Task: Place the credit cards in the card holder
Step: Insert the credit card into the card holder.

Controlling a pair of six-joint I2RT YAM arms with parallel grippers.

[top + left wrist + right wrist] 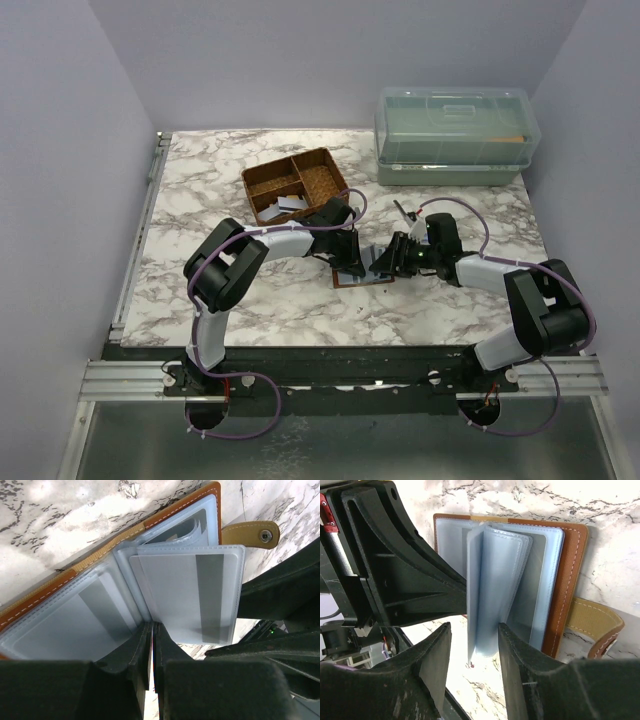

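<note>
Marble-pattern table with pale lilac walls around it, nothing fancy. At the back right sits a clear plastic box with a lid. Left of that is a brown divided basket.

Both arms meet in the middle of the table over the card holder. It lies open and flat on the marble, with its clear plastic sleeves fanned up from the spine. The tan strap with the snap sticks out to one side.

Left gripper: fingers pinched nearly together on the edge of one sleeve, holding that page up off the rest. The sleeve just beside the grip has a pale card with a grey stripe in it, and the flat sleeve on the other side shows a similar grey stripe.

Right gripper: jaws apart, one on each side of the standing bunch of sleeves at their free edge. One finger looks to be right against the plastic and the other has a gap, so it isn't clamping anything.

As for the loose credit cards, a few pale ones are lying in the near-left compartment of the basket, well apart from the holder.
</note>
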